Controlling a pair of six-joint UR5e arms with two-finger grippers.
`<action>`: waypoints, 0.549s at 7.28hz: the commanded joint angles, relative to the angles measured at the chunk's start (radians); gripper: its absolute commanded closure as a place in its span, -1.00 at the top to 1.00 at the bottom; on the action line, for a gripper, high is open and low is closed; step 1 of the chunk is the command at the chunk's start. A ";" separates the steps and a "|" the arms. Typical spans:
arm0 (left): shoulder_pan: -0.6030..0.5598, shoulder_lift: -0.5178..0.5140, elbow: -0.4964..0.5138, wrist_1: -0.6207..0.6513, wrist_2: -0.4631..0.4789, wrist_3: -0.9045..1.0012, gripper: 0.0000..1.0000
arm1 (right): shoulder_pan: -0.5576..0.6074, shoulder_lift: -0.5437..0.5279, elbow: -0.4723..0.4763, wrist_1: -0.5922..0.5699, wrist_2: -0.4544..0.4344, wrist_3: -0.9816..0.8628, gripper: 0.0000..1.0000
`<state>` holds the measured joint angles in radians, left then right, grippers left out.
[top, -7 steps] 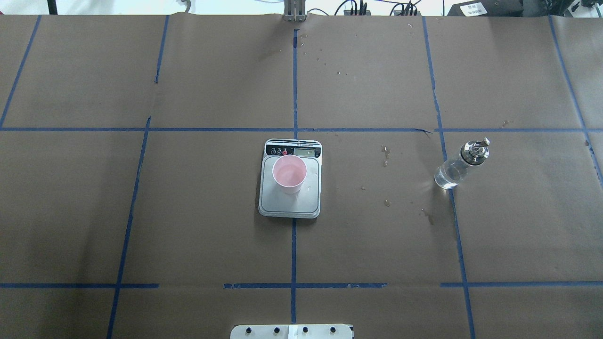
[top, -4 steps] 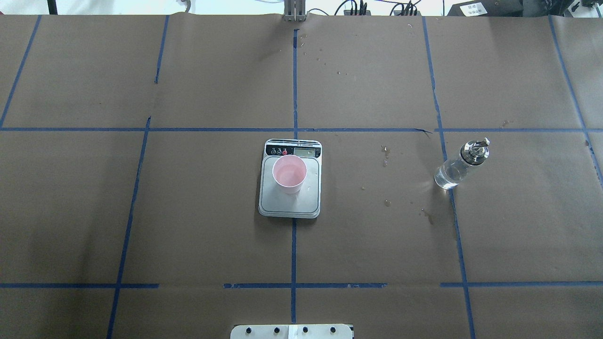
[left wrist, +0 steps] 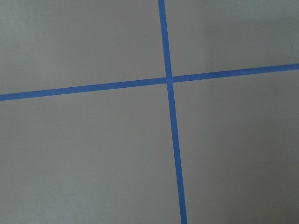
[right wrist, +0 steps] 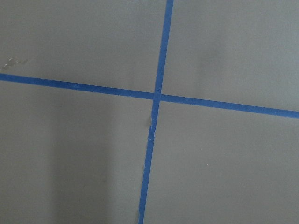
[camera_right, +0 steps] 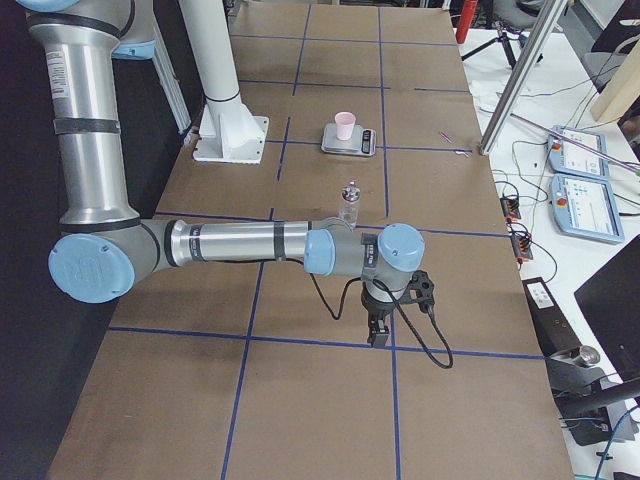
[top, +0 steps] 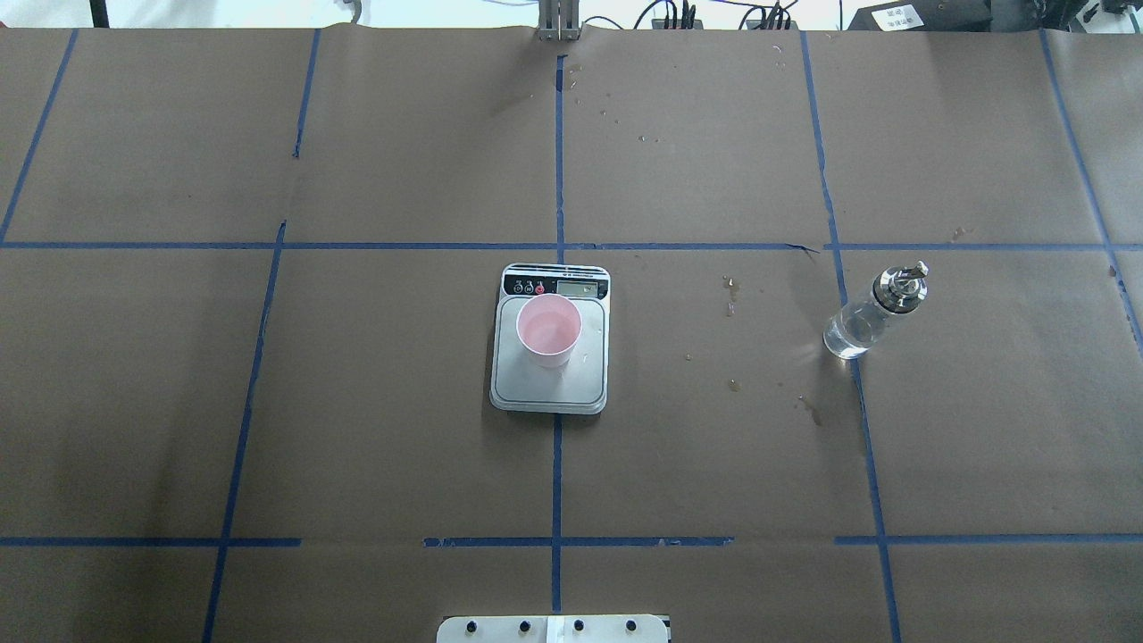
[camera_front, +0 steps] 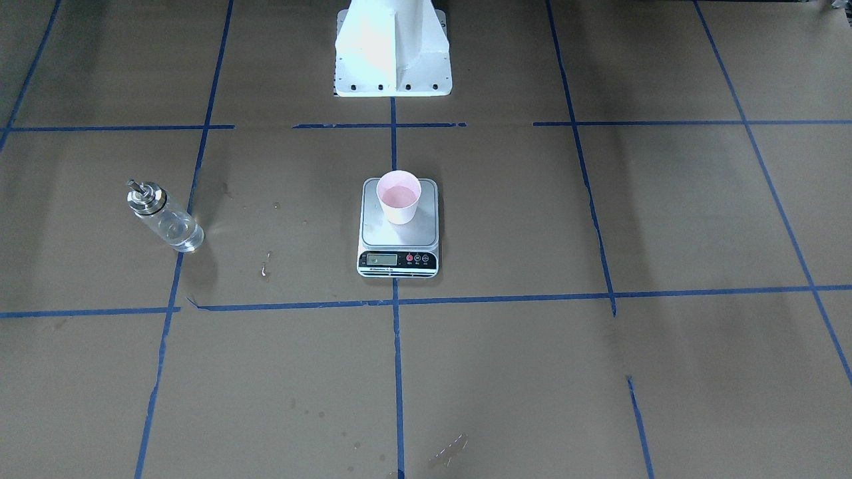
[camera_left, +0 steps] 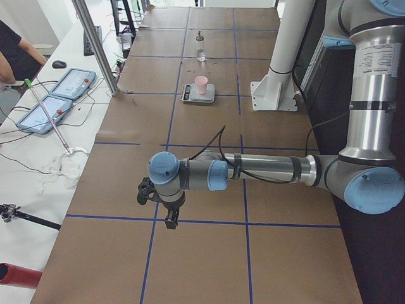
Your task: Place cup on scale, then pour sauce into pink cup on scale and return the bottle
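L gripper (camera_left: 170,220) and R gripper (camera_right: 378,336) show only in the side views, each pointing down over a blue tape cross (left wrist: 169,80), far from the task items. Can't tell how far open either is; nothing seen held. Change vs overhead shots 1.0 s and 0.5 s back: none. Cup (top: 548,329), scale (top: 589,382) and bottle (top: 871,314) all in same spots. Reads as either pre-pour pause or job done w/ arms parked; can't confirm which. Cup: pale pink, upright, frame centre in overhead view, on scale platform toward display end; contents not discernible. Bottle: clear glass, silver cap w/ spout, upright, right of centre, on a tape line. Sauce (top: 846,339): colourless, low in bottle.
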<state>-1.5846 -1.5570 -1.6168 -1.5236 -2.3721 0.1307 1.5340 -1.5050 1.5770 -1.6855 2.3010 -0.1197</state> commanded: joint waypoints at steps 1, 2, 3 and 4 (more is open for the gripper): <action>-0.002 0.000 0.000 0.000 0.007 0.000 1.00 | 0.000 0.000 0.000 0.000 0.000 0.000 1.00; -0.003 0.002 0.000 0.000 0.007 0.000 1.00 | 0.000 -0.001 0.000 0.000 0.002 0.002 1.00; -0.003 0.002 -0.002 -0.001 0.008 0.000 1.00 | 0.000 0.000 -0.002 0.000 0.002 0.005 1.00; -0.003 0.002 -0.002 -0.001 0.008 0.000 1.00 | 0.000 0.000 0.000 0.000 0.003 0.049 1.00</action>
<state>-1.5872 -1.5557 -1.6179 -1.5243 -2.3645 0.1304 1.5340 -1.5053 1.5762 -1.6859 2.3027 -0.1057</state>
